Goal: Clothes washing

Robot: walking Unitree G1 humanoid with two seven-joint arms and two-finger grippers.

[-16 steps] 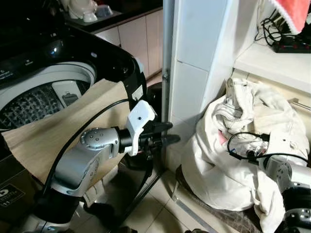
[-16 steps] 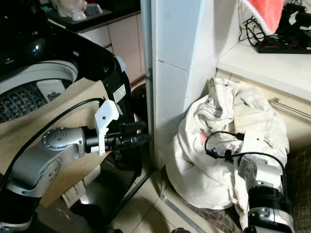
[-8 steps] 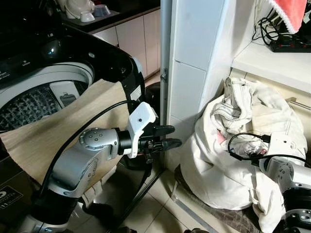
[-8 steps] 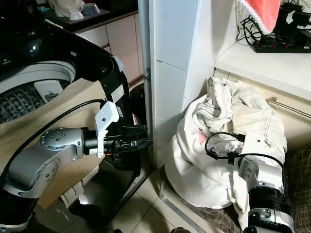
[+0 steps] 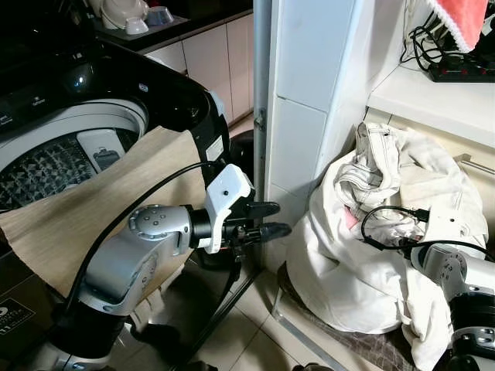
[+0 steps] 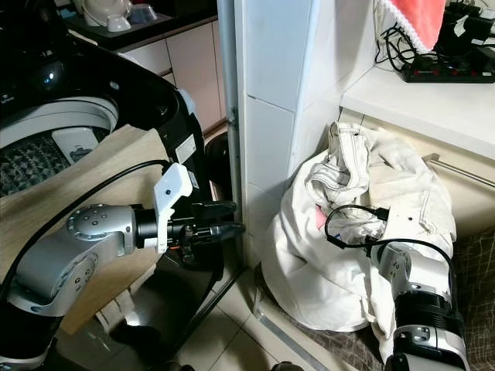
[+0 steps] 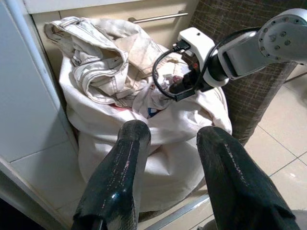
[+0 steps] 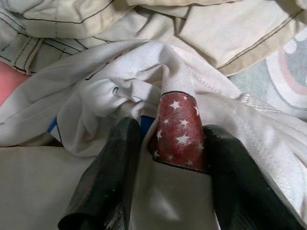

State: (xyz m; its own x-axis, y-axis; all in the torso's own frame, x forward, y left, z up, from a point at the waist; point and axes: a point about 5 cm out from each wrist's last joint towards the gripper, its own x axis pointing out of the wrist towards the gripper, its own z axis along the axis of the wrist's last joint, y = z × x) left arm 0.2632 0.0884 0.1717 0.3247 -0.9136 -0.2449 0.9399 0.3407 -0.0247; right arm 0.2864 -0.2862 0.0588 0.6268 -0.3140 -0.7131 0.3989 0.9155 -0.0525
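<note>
A white laundry bag [image 5: 340, 270] heaped with pale clothes [image 5: 383, 154] sits on the floor against a tiled pillar. My right gripper [image 8: 168, 143] is pushed into the top of the heap [image 6: 363, 232]. Its fingers [image 8: 120, 158] stand open on either side of a white garment fold with a red star-patterned patch [image 8: 180, 129]. My left gripper [image 5: 272, 219] is open and holds nothing. It hovers in the gap between the bag and the black top-loading washing machine [image 5: 155, 85]. The machine's drum [image 5: 46, 166] is open, and a beige cloth [image 5: 93, 220] is draped over its front.
The white tiled pillar [image 5: 309, 93] stands between machine and bag. A counter [image 5: 433, 100] with a power strip [image 5: 464, 73] and a red towel [image 5: 464, 19] is above the bag. A drawer handle [image 7: 158, 17] and a brown woven surface [image 7: 240, 91] lie behind it.
My left gripper has drifted slightly right towards the bag. The right wrist has stayed put in the clothes heap.
</note>
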